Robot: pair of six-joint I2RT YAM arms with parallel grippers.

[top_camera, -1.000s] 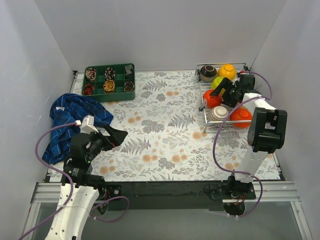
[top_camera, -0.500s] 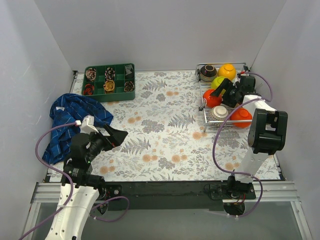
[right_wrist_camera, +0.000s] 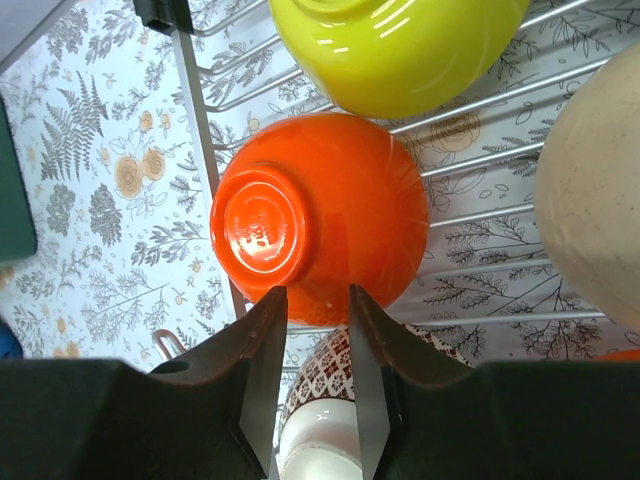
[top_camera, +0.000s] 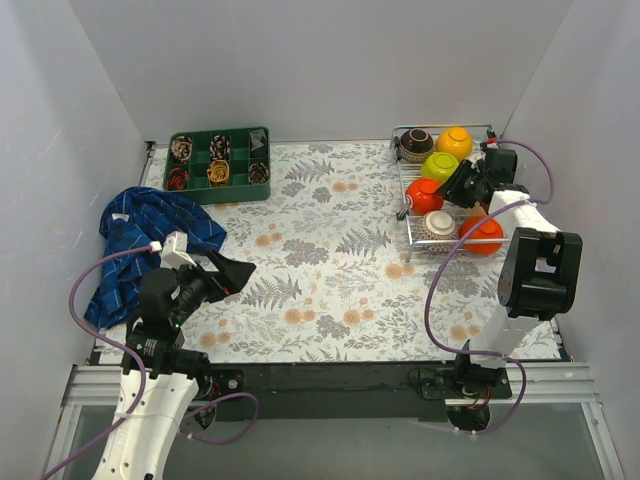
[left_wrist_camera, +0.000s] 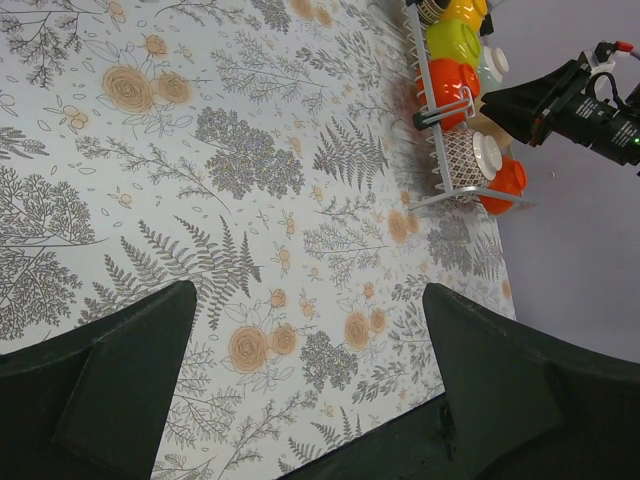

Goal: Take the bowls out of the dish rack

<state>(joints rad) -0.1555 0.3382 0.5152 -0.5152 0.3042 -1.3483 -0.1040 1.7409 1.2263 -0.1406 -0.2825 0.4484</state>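
Observation:
The dish rack (top_camera: 432, 249) stands at the table's far right with several bowls in it: dark brown (top_camera: 416, 142), yellow-orange (top_camera: 455, 141), lime green (top_camera: 438, 165), red-orange (top_camera: 424, 196), white patterned (top_camera: 438, 225) and a second red-orange one (top_camera: 482, 235). My right gripper (top_camera: 452, 192) sits over the rack, just right of the first red-orange bowl (right_wrist_camera: 320, 215). Its jaws (right_wrist_camera: 313, 297) stand close together. The tips overlap that bowl's lower edge, and the patterned bowl (right_wrist_camera: 320, 385) shows in the gap below. I cannot tell whether anything is pinched. My left gripper (left_wrist_camera: 305, 292) hangs wide open over the mat.
A green compartment tray (top_camera: 219, 165) with small items sits at the back left. A blue checked cloth (top_camera: 150, 245) lies at the left edge beside my left arm. A beige bowl (right_wrist_camera: 595, 190) lies right of the lime one (right_wrist_camera: 400, 50). Grey walls close in three sides.
My right gripper's jaws have drawn from wide apart to a narrow gap, and the wrist has shifted slightly back and right. The left arm has not moved.

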